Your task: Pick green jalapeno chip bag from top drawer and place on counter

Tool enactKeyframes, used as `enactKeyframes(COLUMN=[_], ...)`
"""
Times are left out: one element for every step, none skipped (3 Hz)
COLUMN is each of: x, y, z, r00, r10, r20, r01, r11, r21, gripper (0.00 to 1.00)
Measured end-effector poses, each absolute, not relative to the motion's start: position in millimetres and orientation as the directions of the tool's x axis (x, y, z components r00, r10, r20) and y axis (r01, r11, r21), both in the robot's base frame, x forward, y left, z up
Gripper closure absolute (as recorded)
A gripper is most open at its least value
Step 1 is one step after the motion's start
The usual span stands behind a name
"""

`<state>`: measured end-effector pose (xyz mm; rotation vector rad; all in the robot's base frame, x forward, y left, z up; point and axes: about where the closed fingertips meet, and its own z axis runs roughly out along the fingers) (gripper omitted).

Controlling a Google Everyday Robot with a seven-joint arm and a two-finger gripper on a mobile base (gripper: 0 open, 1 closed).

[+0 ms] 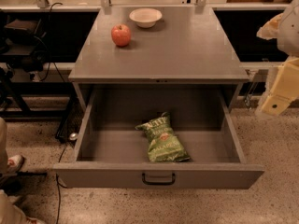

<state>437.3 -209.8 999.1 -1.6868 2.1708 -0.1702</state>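
The green jalapeno chip bag (163, 141) lies flat on the floor of the open top drawer (93, 169), near the front and slightly right of centre. The drawer's dark pull handle (158, 178) faces me. The grey counter (182, 50) is above it. My gripper (276, 101) hangs at the far right edge of the view on its pale arm, level with the counter's front edge. It is outside the drawer and well to the right of the bag, and holds nothing that I can see.
A red apple (121, 35) and a white bowl (145, 17) stand at the back left of the counter. Dark equipment and cables (21, 41) are to the left of the cabinet. A person's shoe (11, 164) is at the lower left.
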Motion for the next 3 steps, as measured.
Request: enactKeyframes(x=[437, 432, 433], y=[-209, -198, -170], z=[996, 966, 904], r00=[-0.208, -0.247, -0.309], r10=[-0.952, -0.942, -0.908], r20=[-0.225, -0.226, -0.283], r01=[-0.907, -0.913, -0.917], r11=[0.274, 0.305, 0.364], r21=[-0.321, -0.272, -0.164], gripper=[0.00, 0.00, 0.00])
